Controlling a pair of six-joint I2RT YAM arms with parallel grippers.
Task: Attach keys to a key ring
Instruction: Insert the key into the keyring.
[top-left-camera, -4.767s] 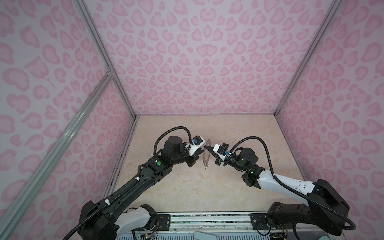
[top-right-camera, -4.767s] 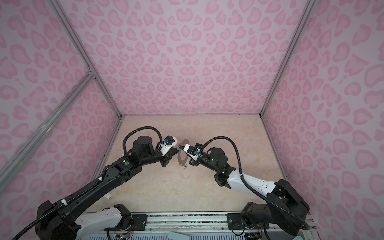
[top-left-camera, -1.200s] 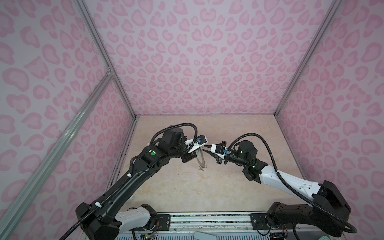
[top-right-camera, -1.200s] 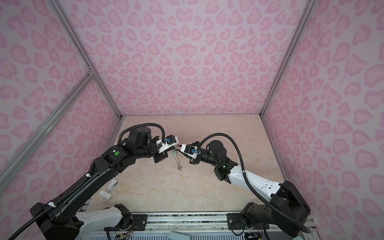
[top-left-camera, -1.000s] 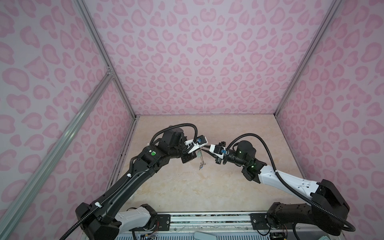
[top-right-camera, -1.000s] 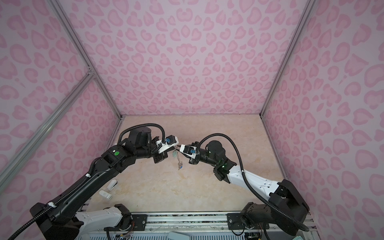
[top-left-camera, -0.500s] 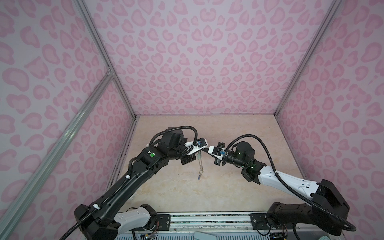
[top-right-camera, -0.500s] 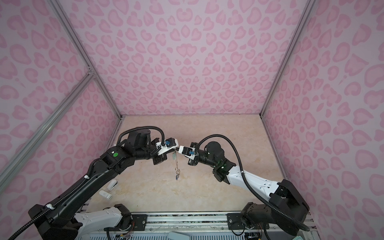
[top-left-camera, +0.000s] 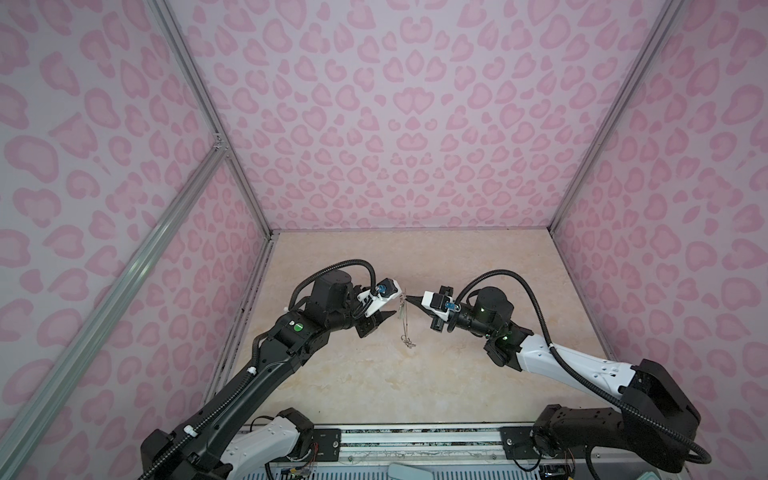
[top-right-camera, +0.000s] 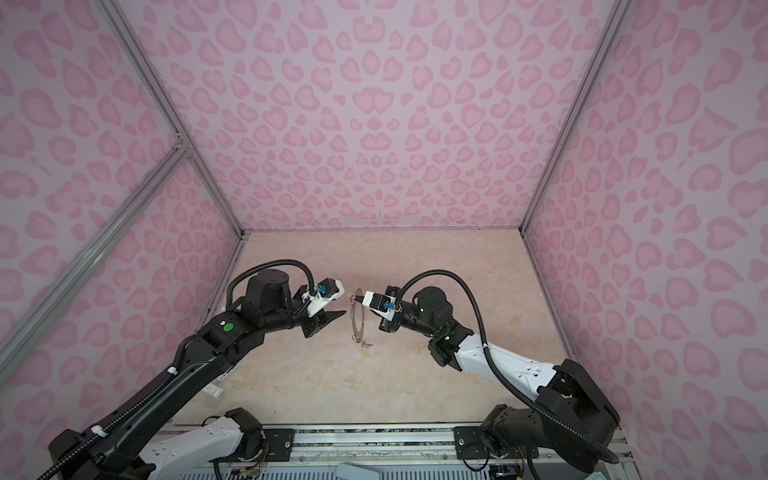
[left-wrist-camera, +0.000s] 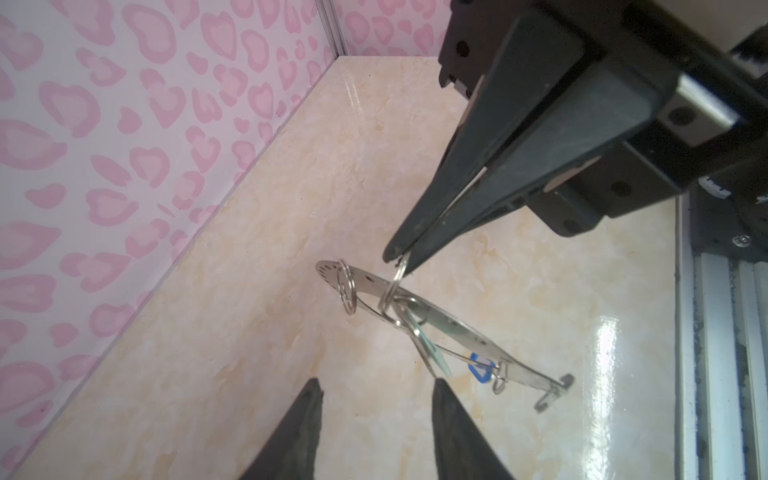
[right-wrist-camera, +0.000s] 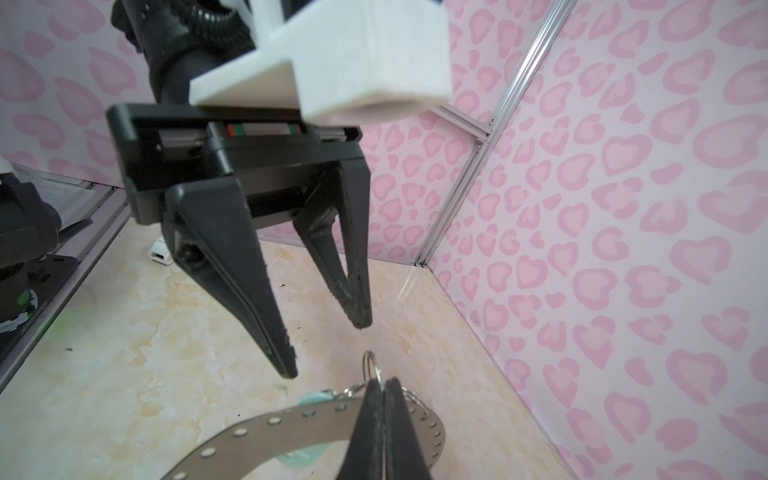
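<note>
The key ring (top-left-camera: 404, 320) (top-right-camera: 356, 320), a flat grey metal ring with small holes round its rim, hangs edge-on above the floor between both arms. My right gripper (top-right-camera: 353, 297) (right-wrist-camera: 382, 382) is shut on a small wire loop (right-wrist-camera: 370, 365) (left-wrist-camera: 392, 286) at the ring's top. A blue-headed key (left-wrist-camera: 482, 372) and a pale mint key (left-wrist-camera: 432, 353) (right-wrist-camera: 307, 455) dangle from the ring. My left gripper (top-left-camera: 390, 307) (left-wrist-camera: 376, 382) stands open just left of the ring, with nothing between its fingers.
A small white object (top-right-camera: 214, 390) (right-wrist-camera: 160, 253) lies on the beige floor by the left wall. Pink patterned walls close in three sides. A metal rail (top-left-camera: 415, 440) runs along the front edge.
My right gripper has closed on the wire loop. My left gripper has opened, let go of the ring and drawn back a little. The ring has swung down to hang from the right gripper.
</note>
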